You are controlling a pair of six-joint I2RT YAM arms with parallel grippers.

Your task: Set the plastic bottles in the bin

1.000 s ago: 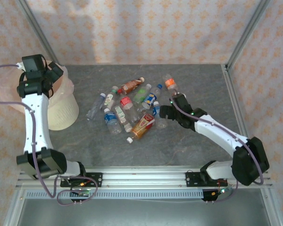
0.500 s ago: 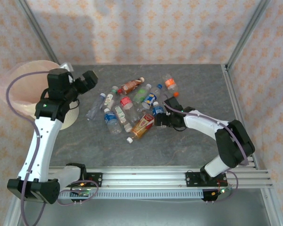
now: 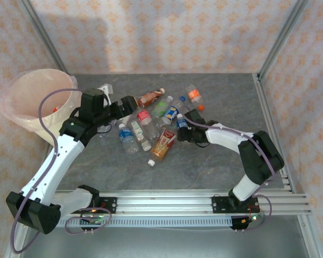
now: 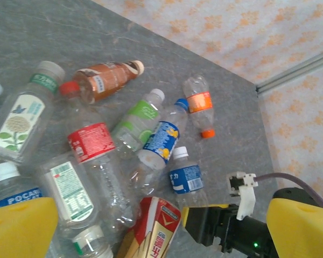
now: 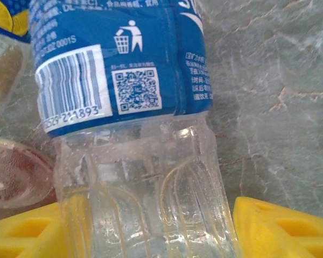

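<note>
Several plastic bottles (image 3: pixel 151 121) lie in a heap mid-table. One has a blue label (image 3: pixel 180 124) (image 4: pixel 185 177) (image 5: pixel 118 54), and its clear base lies between the yellow fingers (image 5: pixel 280 228) of my right gripper (image 3: pixel 183 132) (image 5: pixel 156 226). The jaws stand close on both sides, with a thin sliver of table beside the right finger; whether they press the bottle I cannot tell. My left gripper (image 3: pixel 126 105) (image 4: pixel 161 234) hangs open above the heap's left side, holding nothing. The bin (image 3: pixel 16 115), cream with a pinkish liner, stands at the far left.
A red-and-gold bottle (image 3: pixel 162 142) (image 4: pixel 153 226) lies right beside the right gripper. An orange-label bottle (image 3: pixel 194 95) and a brown one (image 3: pixel 149 98) lie at the back. The red-and-gold bottle's white cap (image 3: pixel 150 162) points to the front. Metal frame posts (image 3: pixel 282 37) bound the table.
My left arm swung from over the bin to above the heap. The right gripper came down onto the blue-label bottle and its jaws narrowed round it.
</note>
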